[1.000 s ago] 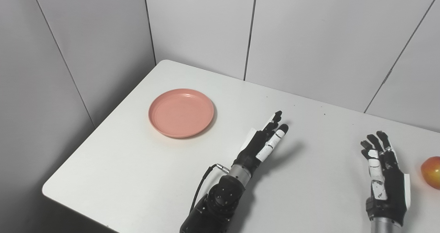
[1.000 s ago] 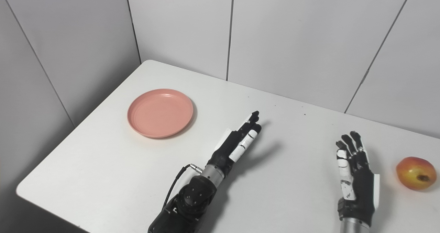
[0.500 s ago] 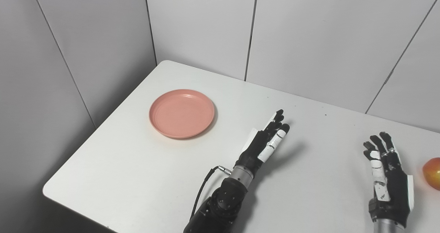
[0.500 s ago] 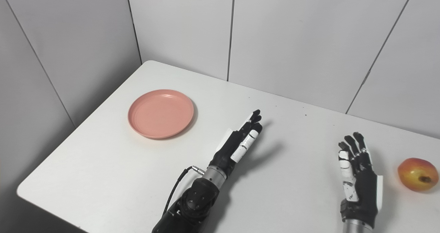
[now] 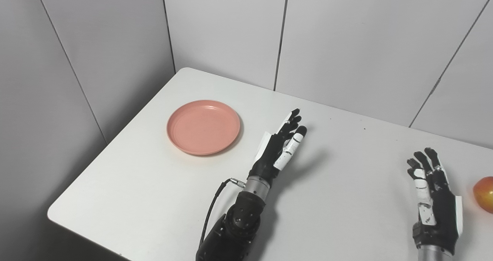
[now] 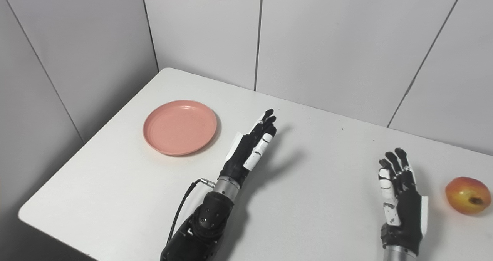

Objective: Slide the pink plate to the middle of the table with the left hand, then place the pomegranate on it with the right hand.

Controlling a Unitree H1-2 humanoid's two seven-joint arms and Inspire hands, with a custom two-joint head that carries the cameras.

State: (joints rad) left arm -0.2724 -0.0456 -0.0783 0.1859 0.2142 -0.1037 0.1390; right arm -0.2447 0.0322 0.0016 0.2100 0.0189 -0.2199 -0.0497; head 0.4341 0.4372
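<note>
A round pink plate [image 5: 203, 126] lies flat on the left part of the white table [image 5: 161, 199]. My left hand [image 5: 280, 147] hovers to the right of the plate, a short gap away, fingers stretched out and apart, holding nothing. At the far right a red-yellow pomegranate [image 6: 467, 195] rests on the table. My right hand [image 6: 399, 197] stands upright just left of the fruit without touching it, open and empty.
Grey wall panels [image 5: 227, 26] close in the table at the back and on the left. The table's rounded front-left corner [image 5: 52, 214] drops off near the bottom left. A black cable [image 5: 215, 199] loops beside my left forearm.
My left hand has moved left and farther away, toward the plate, staying open. The right hand, the plate and the pomegranate have stayed put.
</note>
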